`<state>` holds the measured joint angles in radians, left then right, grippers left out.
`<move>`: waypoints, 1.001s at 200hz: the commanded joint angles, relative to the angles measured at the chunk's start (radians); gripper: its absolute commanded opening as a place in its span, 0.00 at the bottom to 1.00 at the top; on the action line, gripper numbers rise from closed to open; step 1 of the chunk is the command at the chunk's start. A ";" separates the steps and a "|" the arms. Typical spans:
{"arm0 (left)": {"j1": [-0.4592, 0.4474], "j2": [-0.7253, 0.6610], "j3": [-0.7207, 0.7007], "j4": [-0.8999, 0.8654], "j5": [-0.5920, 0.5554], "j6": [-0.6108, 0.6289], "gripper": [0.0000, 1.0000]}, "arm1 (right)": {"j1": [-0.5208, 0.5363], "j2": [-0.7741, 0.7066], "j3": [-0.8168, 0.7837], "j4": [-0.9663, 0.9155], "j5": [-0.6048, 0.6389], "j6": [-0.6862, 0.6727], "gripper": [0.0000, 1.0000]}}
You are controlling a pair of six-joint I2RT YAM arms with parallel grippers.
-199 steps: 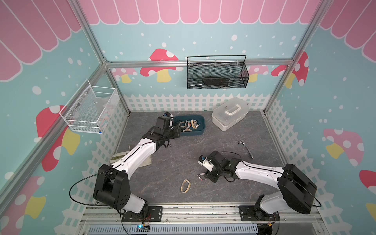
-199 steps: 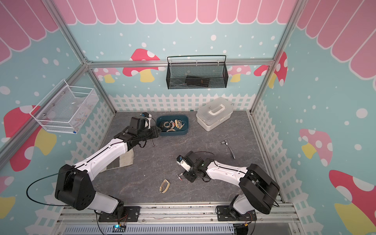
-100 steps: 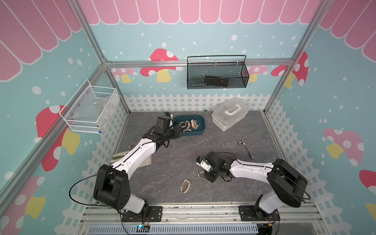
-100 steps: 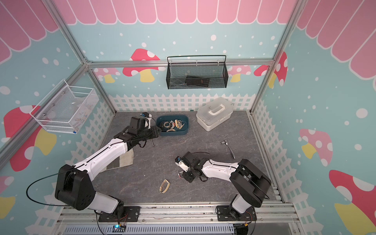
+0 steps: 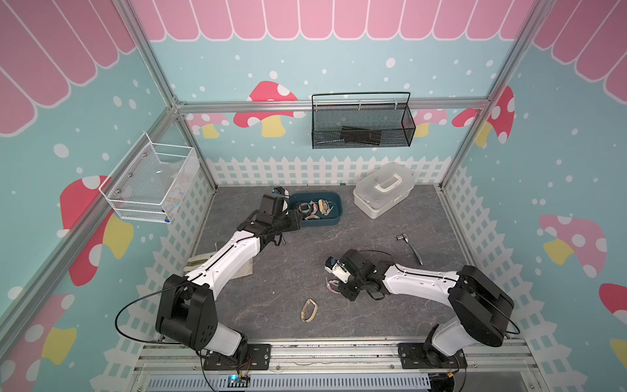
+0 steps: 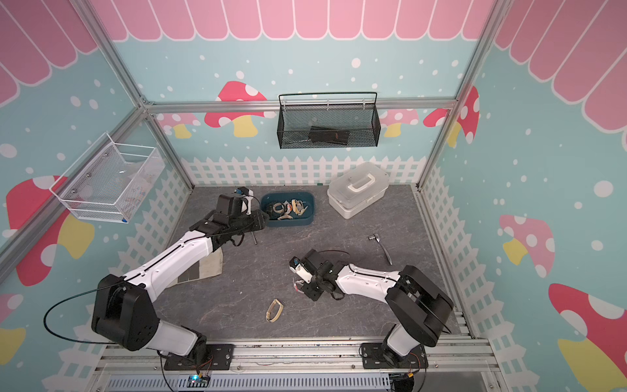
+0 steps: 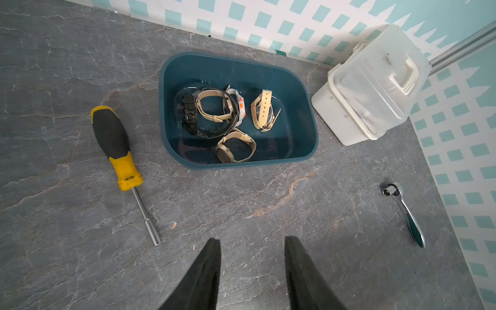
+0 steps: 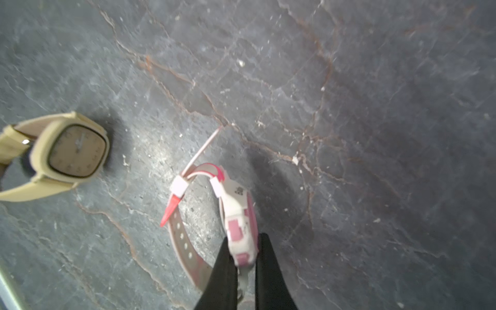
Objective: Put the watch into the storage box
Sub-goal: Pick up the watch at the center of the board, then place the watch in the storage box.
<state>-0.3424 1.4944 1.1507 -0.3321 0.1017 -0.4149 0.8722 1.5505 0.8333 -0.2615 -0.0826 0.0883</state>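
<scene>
Four or five watches lie in the storage box (image 7: 306,112), the dark teal bin at the back of the desk (image 5: 305,258): a black one, several beige-strapped ones and a white one with an orange mark, heaped partly over each other so the exact count is unclear. Just beside the bin stands a white translucent case (image 7: 375,88) with a handle, lid shut, its contents not visible. On the back wall hangs a black wire-mesh basket (image 5: 363,122) with a flat dark object in it; on the side wall a white wire basket (image 5: 152,180) holds something pale that cannot be made out.

The left gripper (image 7: 252,268) hovers over bare desk near the bin, its fingers parted and holding nothing. A yellow and black screwdriver (image 7: 118,150) lies beside the bin, and a metal ratchet (image 7: 408,214) lies apart toward the side wall.

The right gripper (image 8: 243,265) is low at the front of the desk, well apart from the bin, its fingers closed on the body of the pink and white watch (image 8: 236,214), whose strap loop rests on the desk. A beige watch (image 8: 72,153) lies near it, untouched.
</scene>
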 commanded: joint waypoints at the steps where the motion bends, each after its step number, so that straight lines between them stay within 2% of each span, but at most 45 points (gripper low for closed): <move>1: 0.003 -0.032 0.022 -0.007 -0.007 0.021 0.43 | -0.012 -0.032 0.080 0.038 0.001 -0.037 0.00; 54: 0.004 -0.087 0.016 -0.001 -0.008 0.014 0.43 | -0.197 0.141 0.400 0.031 -0.084 -0.061 0.00; 92: 0.004 -0.120 -0.012 -0.001 -0.018 0.012 0.43 | -0.277 0.360 0.760 -0.059 -0.116 -0.065 0.00; 139: 0.003 -0.152 -0.040 0.000 -0.023 0.013 0.43 | -0.308 0.641 1.162 -0.179 -0.130 -0.075 0.00; 200: 0.004 -0.189 -0.062 -0.010 -0.043 0.032 0.43 | -0.316 0.950 1.558 -0.263 -0.116 -0.068 0.00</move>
<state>-0.3420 1.3342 1.0958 -0.3359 0.0776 -0.4129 0.5629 2.4058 2.2715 -0.4515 -0.2028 0.0223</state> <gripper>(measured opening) 0.429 0.115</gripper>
